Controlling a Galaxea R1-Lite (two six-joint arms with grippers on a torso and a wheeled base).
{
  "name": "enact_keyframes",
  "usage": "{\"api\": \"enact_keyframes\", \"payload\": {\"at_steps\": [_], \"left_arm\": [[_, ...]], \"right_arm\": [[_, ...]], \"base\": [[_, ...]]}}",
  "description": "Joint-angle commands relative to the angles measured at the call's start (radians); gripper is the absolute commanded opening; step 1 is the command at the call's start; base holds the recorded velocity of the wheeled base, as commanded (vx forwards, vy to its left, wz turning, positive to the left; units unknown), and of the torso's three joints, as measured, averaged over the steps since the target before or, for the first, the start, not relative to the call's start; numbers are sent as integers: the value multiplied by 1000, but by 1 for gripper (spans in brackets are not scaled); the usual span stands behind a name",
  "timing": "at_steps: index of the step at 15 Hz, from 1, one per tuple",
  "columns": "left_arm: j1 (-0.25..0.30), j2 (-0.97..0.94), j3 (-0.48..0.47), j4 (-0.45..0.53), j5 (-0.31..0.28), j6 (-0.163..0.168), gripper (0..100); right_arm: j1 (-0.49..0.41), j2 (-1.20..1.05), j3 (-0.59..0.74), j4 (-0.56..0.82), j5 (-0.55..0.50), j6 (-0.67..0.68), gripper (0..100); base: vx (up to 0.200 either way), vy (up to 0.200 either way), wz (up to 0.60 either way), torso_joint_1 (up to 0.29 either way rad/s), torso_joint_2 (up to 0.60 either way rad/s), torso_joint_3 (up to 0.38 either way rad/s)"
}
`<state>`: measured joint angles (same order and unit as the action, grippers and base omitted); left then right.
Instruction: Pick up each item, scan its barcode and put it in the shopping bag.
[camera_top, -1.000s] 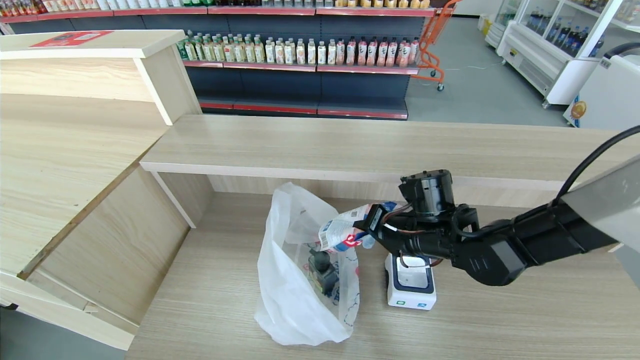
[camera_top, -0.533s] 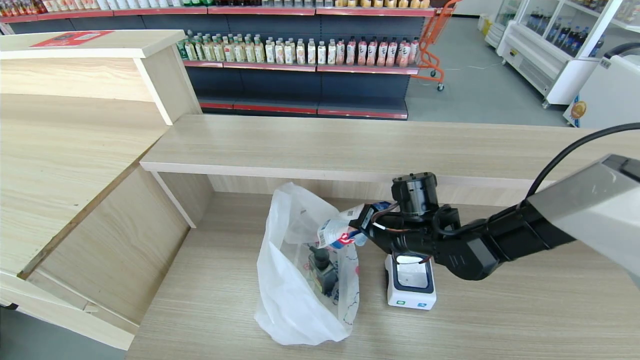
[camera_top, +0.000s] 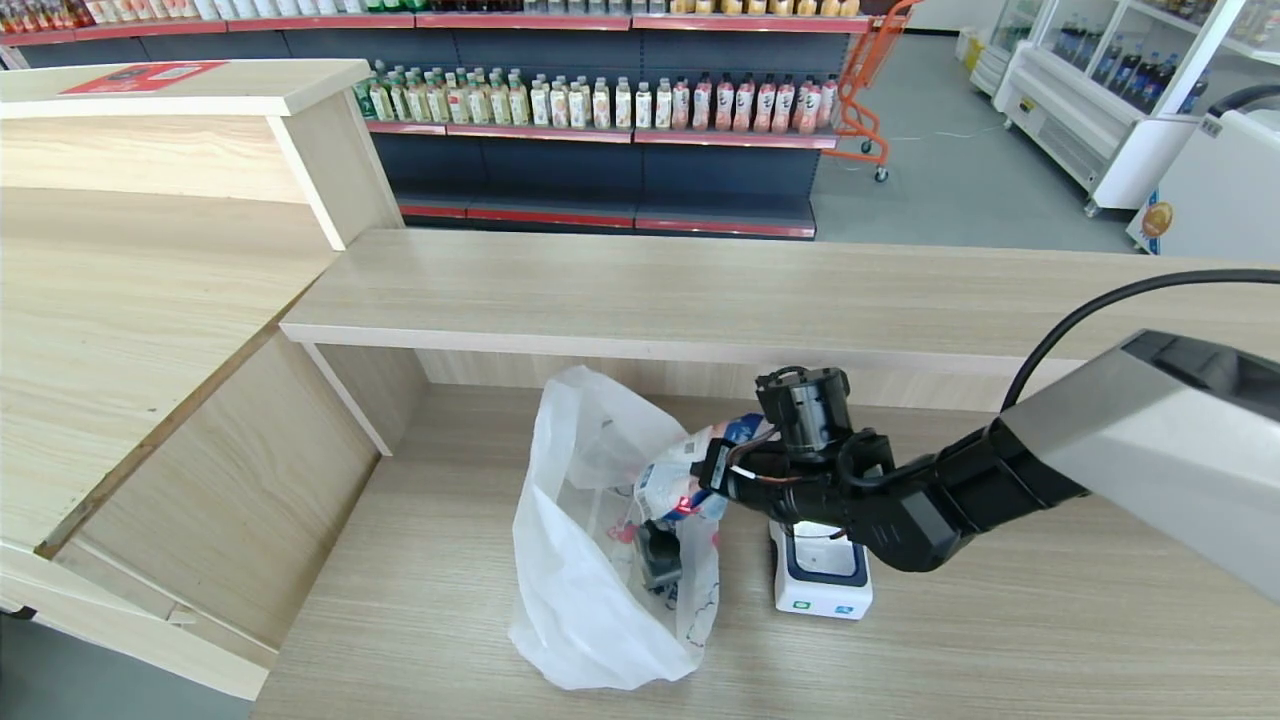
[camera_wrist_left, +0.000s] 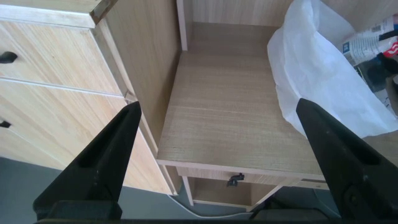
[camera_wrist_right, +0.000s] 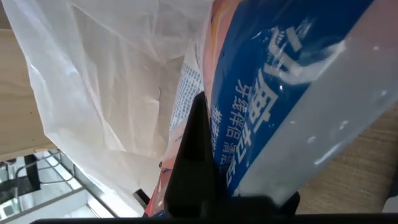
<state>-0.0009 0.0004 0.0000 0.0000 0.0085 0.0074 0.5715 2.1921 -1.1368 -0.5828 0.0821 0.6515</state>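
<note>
My right gripper is shut on a soft packet printed in white, blue and red, holding it at the mouth of the white plastic shopping bag on the lower counter. In the right wrist view the packet is pressed against a dark finger, with the bag's film behind it. A dark item lies inside the bag. My left gripper is open, held high above the level of the counter, with the bag and the packet at some distance from it.
A white barcode scanner stands on the lower counter right of the bag, under my right arm. A raised ledge runs behind. A wooden cabinet side bounds the left.
My right arm has moved left and down, carrying the packet a little further into the bag's mouth. The bag's rim has shifted a little.
</note>
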Motion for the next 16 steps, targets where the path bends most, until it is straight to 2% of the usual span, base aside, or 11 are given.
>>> {"api": "enact_keyframes", "payload": {"at_steps": [1,3,9,10,16], "left_arm": [[1,0,0,0,1,0,100],[1,0,0,0,1,0,100],[1,0,0,0,1,0,100],[1,0,0,0,1,-1,100],[1,0,0,0,1,0,100]], "right_arm": [[7,21,9,-23,1,-41,0],[14,37,8,-68,1,-47,0],[14,66,-15,-88,7,-78,0],[14,69,-34,-88,8,-78,100],[11,81,-106,-88,85,-78,100]], "base": [[0,0,0,0,0,0],[0,0,0,0,0,0],[0,0,0,0,0,0],[0,0,0,0,0,0],[0,0,0,0,0,0]]}}
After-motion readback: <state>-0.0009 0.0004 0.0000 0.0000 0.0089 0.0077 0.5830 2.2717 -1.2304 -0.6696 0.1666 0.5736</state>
